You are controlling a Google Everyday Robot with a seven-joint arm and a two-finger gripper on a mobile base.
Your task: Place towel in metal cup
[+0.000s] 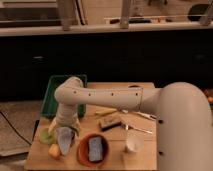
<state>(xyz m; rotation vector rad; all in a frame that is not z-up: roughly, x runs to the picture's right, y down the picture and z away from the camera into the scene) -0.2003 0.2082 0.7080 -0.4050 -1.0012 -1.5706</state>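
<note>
My arm reaches across the wooden table (145,90) to its front left corner. My gripper (65,129) points down there, right over a grey tapered object (65,141) that looks like the metal cup. I cannot tell whether the gripper touches or holds it. A blue-grey folded piece that looks like the towel (94,149) lies in an orange bowl (81,152) just right of the gripper.
A green tray (56,92) sits at the back left. A green object (47,135) and a yellow one (53,150) lie left of the gripper. A white cup (133,143) stands front right. A brush block (110,122) and metal utensils (141,115) lie mid-table.
</note>
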